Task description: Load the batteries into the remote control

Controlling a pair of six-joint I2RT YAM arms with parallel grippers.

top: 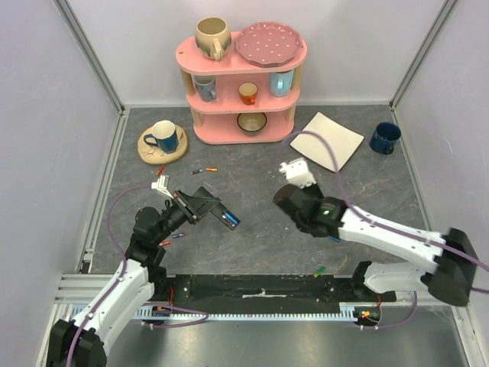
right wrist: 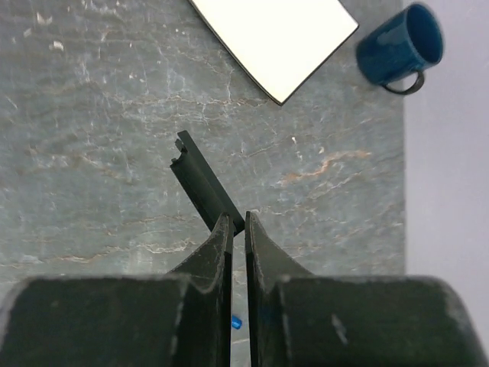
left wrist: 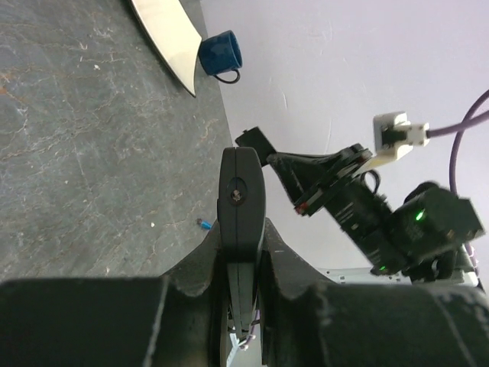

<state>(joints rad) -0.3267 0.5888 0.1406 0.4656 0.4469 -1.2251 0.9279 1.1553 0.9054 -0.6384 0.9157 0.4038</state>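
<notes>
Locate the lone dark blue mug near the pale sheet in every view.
Top external: dark blue mug, far right of the table.
Left wrist: top, left of centre.
Right wrist: top right corner.
Shared landmark: the pale sheet beside it.

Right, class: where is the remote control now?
In the top view the remote control is left of centre, clamped in the left pincer; the right pincer, gripping a thin black strip, is to its right.

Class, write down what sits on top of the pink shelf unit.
A beige mug and a pink dotted plate sit on the top tier of the pink shelf unit. Whatever lies beneath the plate is covered.
</notes>
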